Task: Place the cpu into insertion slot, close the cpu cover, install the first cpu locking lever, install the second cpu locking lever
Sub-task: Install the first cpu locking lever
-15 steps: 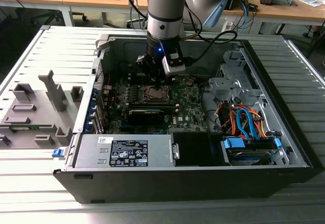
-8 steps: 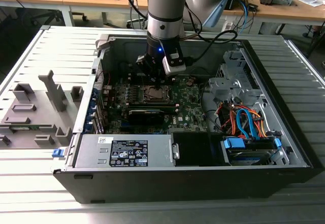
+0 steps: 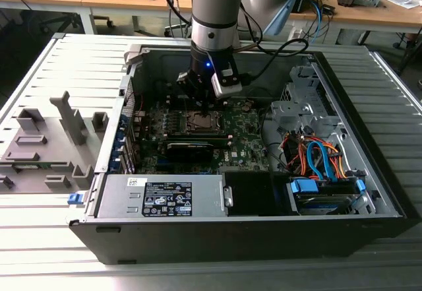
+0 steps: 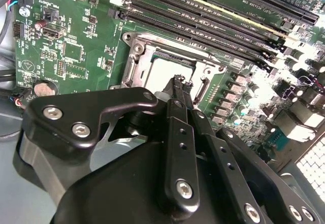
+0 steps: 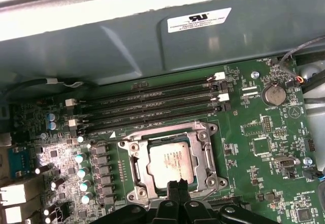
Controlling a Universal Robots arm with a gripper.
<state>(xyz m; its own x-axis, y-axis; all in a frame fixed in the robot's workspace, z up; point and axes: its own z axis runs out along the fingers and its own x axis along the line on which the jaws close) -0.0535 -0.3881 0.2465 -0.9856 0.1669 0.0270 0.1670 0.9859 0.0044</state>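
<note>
The cpu (image 5: pixel 170 162), a silvery square chip, lies seated in the insertion slot (image 5: pixel 133 148) on the green motherboard. It also shows bright in the second wrist view as the cpu (image 4: pixel 161 73). The cpu cover (image 5: pixel 167 132), a dull metal frame with a window, lies flat around the chip; the same cpu cover (image 4: pixel 152 50) shows in the second wrist view. My gripper (image 5: pixel 177 185) hovers at the socket's edge, its black fingers pressed together and holding nothing. In the exterior view my gripper (image 3: pixel 198 98) hangs just above the socket (image 3: pixel 201 121). I cannot tell how the levers stand.
Long black memory slots (image 5: pixel 152 107) run beside the socket, close to the grey case wall (image 5: pixel 152 46). A black card (image 3: pixel 191 147), the power supply (image 3: pixel 165 195) and a drive cage with orange and blue cables (image 3: pixel 316 159) fill the case. A grey fixture (image 3: pixel 46 146) stands outside, at the exterior view's left.
</note>
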